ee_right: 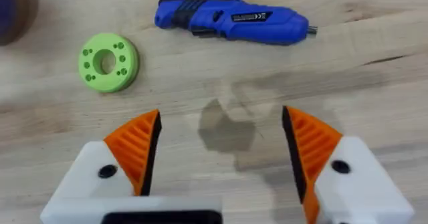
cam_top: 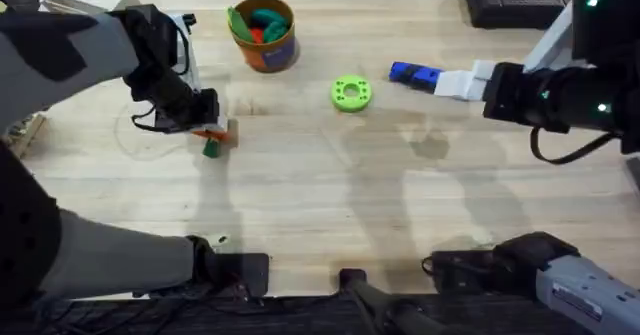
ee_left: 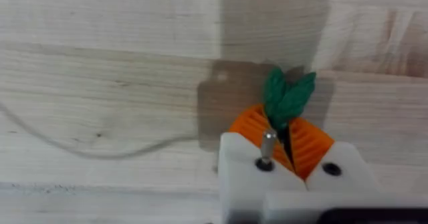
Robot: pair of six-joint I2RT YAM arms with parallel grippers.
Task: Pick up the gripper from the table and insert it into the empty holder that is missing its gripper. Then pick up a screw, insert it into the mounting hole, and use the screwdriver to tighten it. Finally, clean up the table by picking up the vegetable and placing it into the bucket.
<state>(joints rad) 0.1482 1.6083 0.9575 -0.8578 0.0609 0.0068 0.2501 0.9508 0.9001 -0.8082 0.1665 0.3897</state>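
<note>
Light wood table (cam_top: 330, 195), mostly bare in the middle. Left gripper (ee_left: 287, 147) is low over the left side, jaws pinching the vegetable (ee_left: 286, 98): green leaf end sticks out between the orange pads. In the overhead view the vegetable (cam_top: 212, 145) sits right at the table, well short of the bucket (cam_top: 264, 35), which already has toy items in it. Right gripper (ee_right: 221, 150) hovers with jaws spread wide, holding nothing; the screwdriver (ee_right: 231, 20) lies on the table beyond it, next to the green disc (ee_right: 107, 62). Both grippers carry both orange pads, so I judge the insert and screw steps done. Left: lift the vegetable, carry it to the bucket, drop it in.
</note>
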